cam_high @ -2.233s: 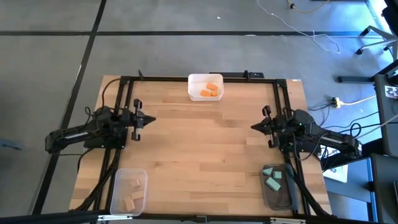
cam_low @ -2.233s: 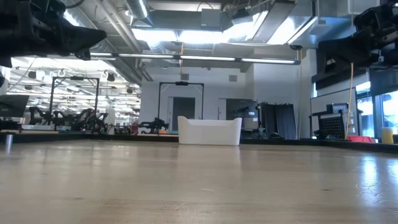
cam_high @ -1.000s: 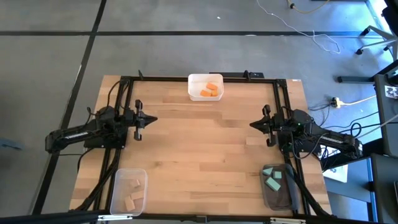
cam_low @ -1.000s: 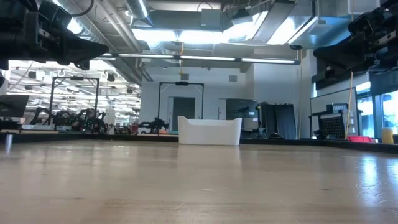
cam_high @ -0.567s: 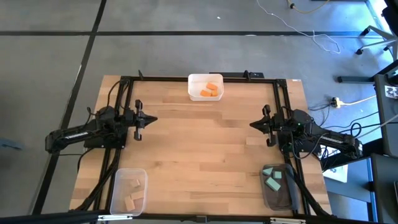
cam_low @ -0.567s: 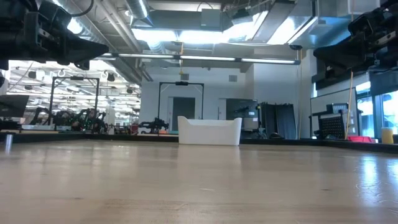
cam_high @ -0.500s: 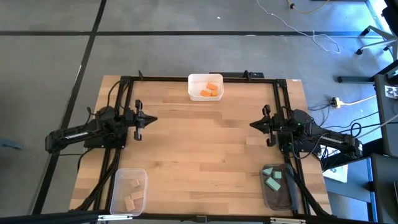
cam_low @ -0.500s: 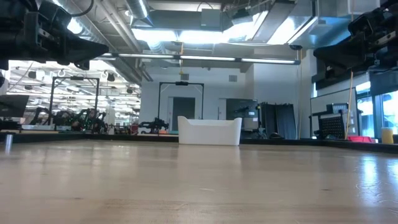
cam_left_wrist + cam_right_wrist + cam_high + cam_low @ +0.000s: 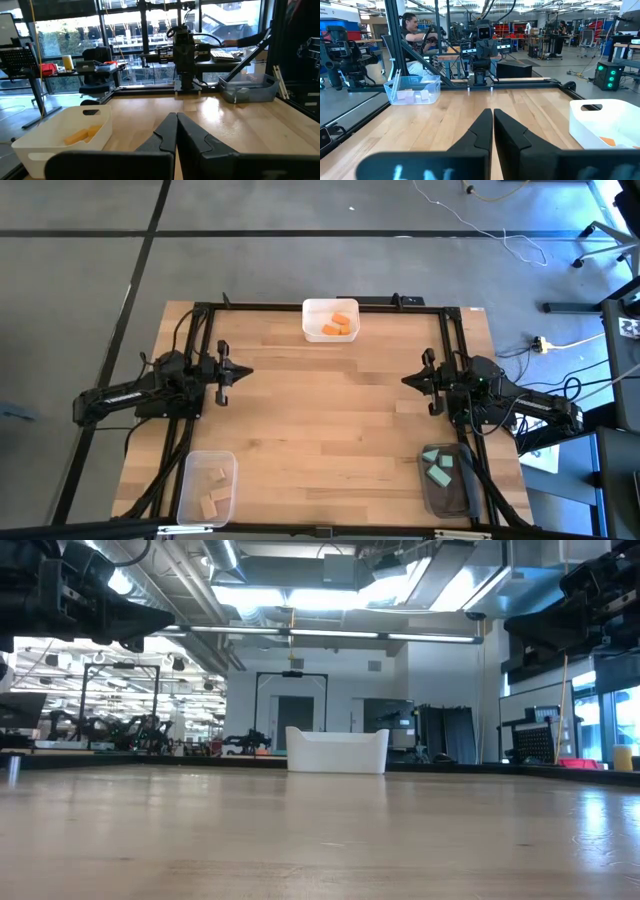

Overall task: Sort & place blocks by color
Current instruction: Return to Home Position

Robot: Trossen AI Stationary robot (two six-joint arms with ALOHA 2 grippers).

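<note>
I'm counting three bins [image 9: 330, 303] at twelve, five, seven o'clock holding blocks [image 9: 340, 329]; left gripper [image 9: 243, 372], right gripper [image 9: 405, 381] are sitting closed, empty.

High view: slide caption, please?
Orange blocks in white bin, tan blocks in clear bin, teal blocks in grey bin; left pincer, right pincer shut.

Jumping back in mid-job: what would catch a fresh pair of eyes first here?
Sorted colour: orange blocks in the white bin at the far edge, tan blocks in the near-left bin, teal blocks in the near-right bin. The left tool and right tool hang shut at the sides of the table, holding nothing.
</note>
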